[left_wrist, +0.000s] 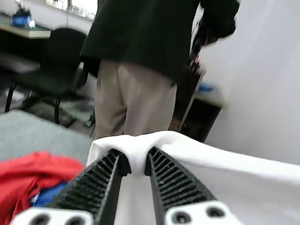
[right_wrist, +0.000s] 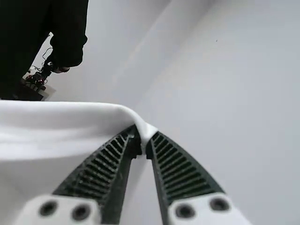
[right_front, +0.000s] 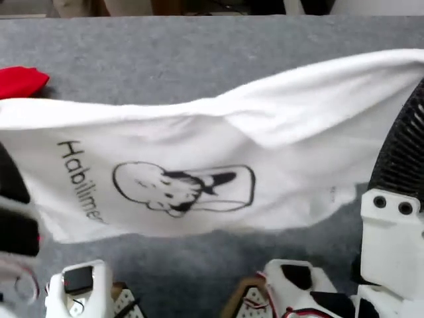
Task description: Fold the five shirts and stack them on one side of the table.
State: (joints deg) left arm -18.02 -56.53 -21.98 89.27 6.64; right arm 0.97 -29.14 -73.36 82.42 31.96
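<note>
Both arms were raised over the grey table, the left gripper and right gripper each pinching an upper edge of the white printed shirt, which hung stretched between them.

Left wrist view, room behind:
- Black office chair, upright, with thin dark legs on the floor.
- Desk just beside the chair, against the back of the room. A small blue item sits on its top; too blurred to identify.
- Low dark cabinet with a pale top, standing against the white wall. A small blue patch lies on the top.

Right wrist view:
- Plain white wall, with a soft corner line running up it.
- Small cluster of wires and red parts held in the hand of a person in a dark top. Cannot tell what it is.
</note>
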